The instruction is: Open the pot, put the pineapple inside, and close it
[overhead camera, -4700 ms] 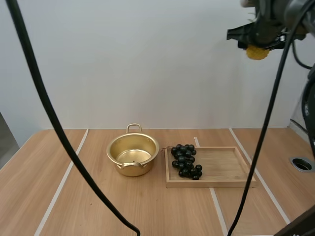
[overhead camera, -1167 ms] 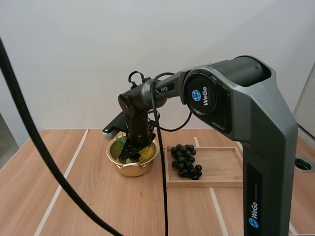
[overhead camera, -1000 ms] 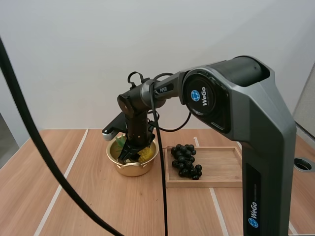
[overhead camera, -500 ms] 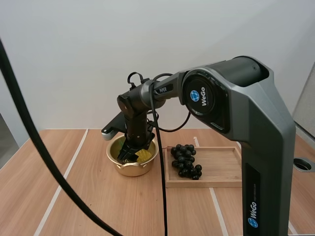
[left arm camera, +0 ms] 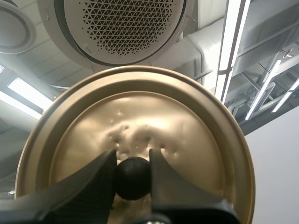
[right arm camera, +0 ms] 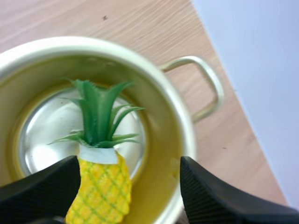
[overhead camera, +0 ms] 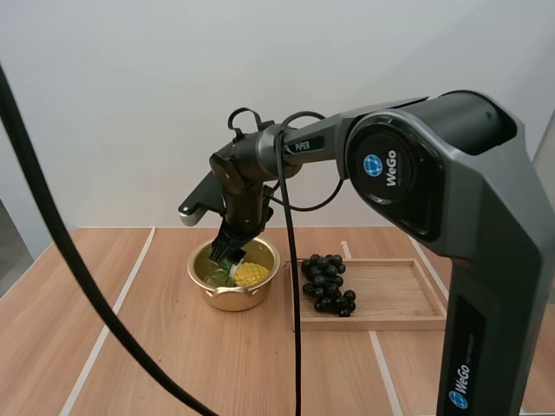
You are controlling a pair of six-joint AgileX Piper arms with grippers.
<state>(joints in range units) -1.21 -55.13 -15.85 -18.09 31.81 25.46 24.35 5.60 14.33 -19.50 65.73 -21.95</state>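
**A:** Starting at the left, what does the left gripper (left arm camera: 132, 159) hold?

**B:** It holds the golden lid (left arm camera: 140, 112). Its 2 fingers are pinched on the lid's black knob (left arm camera: 132, 178), 1 at each side. The lid is off the pot, with its dented face turned toward the gripper.

**A:** And the pot?

**B:** The golden pot (overhead camera: 232, 299) stands open on the wooden table (overhead camera: 139, 355), just left of the tray. The right wrist view shows 1 looped handle (right arm camera: 208, 88) on its rim.

**A:** Where is the pineapple?

**B:** The pineapple (overhead camera: 250, 274) lies inside the pot, on its shiny bottom. In the high view its yellow body is on the side nearer the tray and its green leaves point left.

**A:** What of the right gripper (overhead camera: 227, 253)?

**B:** It hangs just above the pot's mouth. Its 2 fingers (right arm camera: 42, 186) are spread wide, with the fruit below and between them. It grips nothing.

**A:** And farther right?

**B:** A bunch of dark grapes (overhead camera: 328, 284) lies at the left end of the wooden tray (overhead camera: 395, 299). The tray sits flat on the table, just beside the pot.
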